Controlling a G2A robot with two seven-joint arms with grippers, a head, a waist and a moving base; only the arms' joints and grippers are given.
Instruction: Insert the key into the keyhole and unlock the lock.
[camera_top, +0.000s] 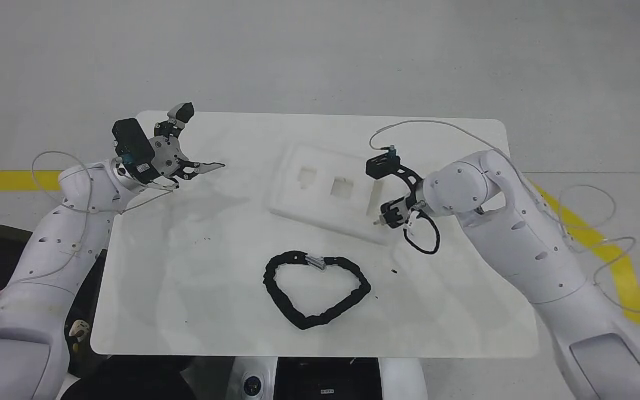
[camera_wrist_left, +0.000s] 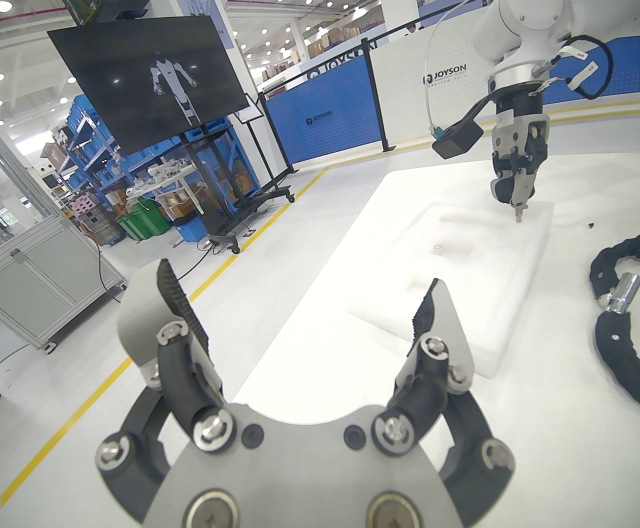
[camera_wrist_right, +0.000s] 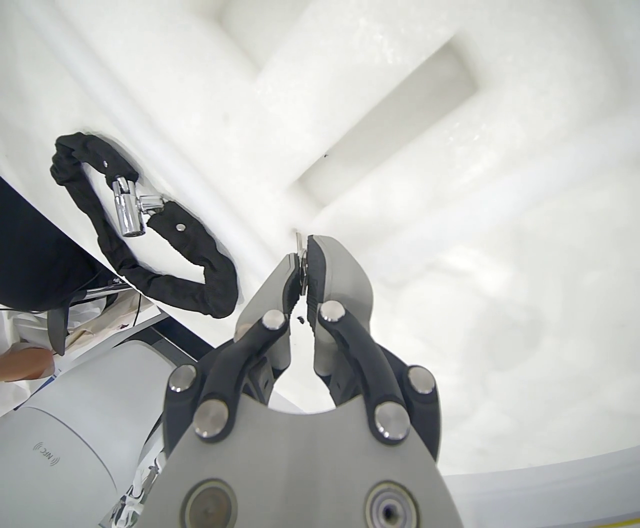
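A black sleeved chain lock (camera_top: 315, 290) lies in a loop on the white table, its silver lock cylinder (camera_top: 313, 262) at the loop's far side. The cylinder (camera_wrist_right: 128, 208) lies sideways, and it also appears in the left wrist view (camera_wrist_left: 622, 293). My right gripper (camera_wrist_right: 301, 262) is shut on a small metal key (camera_wrist_right: 299, 242), whose tip pokes out past the pads. That gripper (camera_top: 386, 213) hangs over the near right edge of the white foam tray (camera_top: 290, 195), key (camera_wrist_left: 519, 215) pointing down. My left gripper (camera_wrist_left: 300, 295) is open and holds nothing, raised over the table's far left corner (camera_top: 190, 150).
The foam tray (camera_wrist_left: 510, 310) has several shallow rectangular pockets (camera_top: 342, 187). A tiny dark speck (camera_top: 397, 270) lies on the table right of the chain. Bare table surface (camera_top: 190, 280) spreads left of the chain.
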